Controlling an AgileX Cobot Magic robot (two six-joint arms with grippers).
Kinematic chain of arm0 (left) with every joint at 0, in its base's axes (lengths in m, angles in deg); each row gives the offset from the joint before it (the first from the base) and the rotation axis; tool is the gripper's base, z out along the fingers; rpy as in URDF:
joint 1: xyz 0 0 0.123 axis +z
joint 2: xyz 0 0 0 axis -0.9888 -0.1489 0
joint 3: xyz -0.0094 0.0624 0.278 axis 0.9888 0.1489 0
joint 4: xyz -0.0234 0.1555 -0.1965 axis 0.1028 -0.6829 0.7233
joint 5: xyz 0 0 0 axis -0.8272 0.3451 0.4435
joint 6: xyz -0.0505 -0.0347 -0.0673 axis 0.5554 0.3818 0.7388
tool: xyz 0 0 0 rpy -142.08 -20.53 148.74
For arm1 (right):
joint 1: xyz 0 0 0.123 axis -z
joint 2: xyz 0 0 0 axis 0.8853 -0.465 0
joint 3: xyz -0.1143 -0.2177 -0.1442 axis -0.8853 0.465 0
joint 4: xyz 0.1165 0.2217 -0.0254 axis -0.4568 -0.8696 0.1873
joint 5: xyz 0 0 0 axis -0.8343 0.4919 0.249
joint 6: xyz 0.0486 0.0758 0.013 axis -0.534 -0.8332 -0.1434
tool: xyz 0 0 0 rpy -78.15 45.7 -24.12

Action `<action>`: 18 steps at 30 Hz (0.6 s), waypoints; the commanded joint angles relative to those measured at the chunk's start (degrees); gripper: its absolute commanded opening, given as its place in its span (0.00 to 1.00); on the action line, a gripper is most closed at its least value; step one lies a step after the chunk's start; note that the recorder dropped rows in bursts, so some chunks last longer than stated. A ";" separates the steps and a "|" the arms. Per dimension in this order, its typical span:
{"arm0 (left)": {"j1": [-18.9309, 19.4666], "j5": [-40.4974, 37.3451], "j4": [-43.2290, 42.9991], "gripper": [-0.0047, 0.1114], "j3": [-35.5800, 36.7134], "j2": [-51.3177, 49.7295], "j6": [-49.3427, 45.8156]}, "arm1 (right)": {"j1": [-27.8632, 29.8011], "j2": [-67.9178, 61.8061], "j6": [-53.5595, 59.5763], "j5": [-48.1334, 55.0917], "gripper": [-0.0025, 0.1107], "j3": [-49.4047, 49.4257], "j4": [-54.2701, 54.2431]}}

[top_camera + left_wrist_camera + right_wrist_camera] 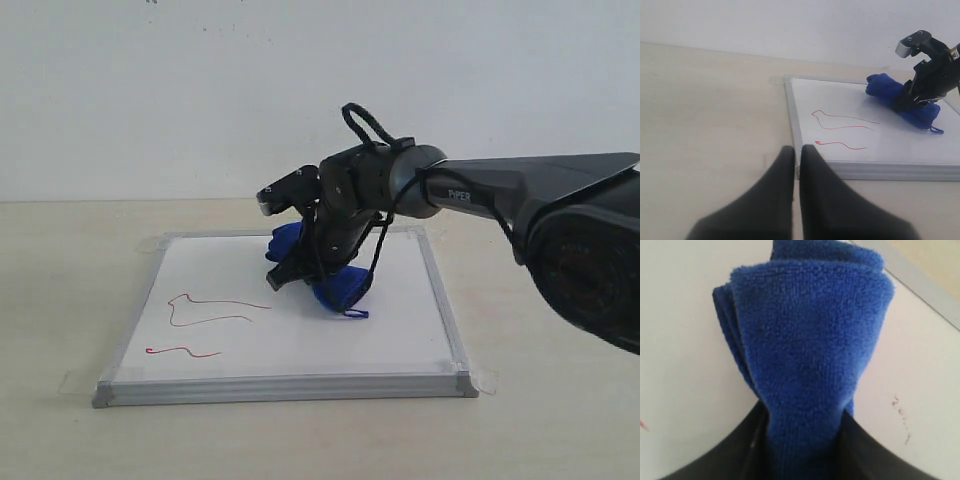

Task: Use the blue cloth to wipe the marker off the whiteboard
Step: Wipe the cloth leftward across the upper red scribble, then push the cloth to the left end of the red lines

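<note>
Looking across the room, I see the right gripper (300, 262) pinching the blue cloth (342, 288) at its middle and resting it on the whiteboard (400, 340) near the centre, while the marker (215, 318) shows as two red squiggles well apart to the left, so the wiping looks at best partly done. From the left wrist, the left gripper (796, 150) hangs off the board over the table (700, 125), jaws pressed nearly together on nothing. From the right wrist the cloth bulges between dark fingers (725, 460), with perhaps faint ink flecks beside it, too blurred to be sure; no container shows anywhere.
</note>
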 commanded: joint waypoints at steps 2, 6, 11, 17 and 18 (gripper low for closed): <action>-0.12 0.51 -0.02 0.07 0.15 0.15 0.57 | -4.95 -1.35 8.38 5.74 0.02 0.10 -8.24; -0.12 0.51 -0.02 0.07 0.15 0.15 0.57 | -10.91 -1.35 12.33 8.12 0.02 -2.11 -14.89; -0.12 0.51 -0.02 0.07 0.15 0.15 0.57 | -14.17 -1.35 15.37 9.63 0.02 -6.06 -17.17; -0.12 0.51 -0.02 0.07 0.15 0.15 0.57 | -9.27 -3.74 9.37 5.71 0.02 -7.46 -8.07; -0.12 0.51 -0.02 0.07 0.15 0.15 0.57 | -8.04 -4.15 7.63 4.33 0.02 -7.46 -5.77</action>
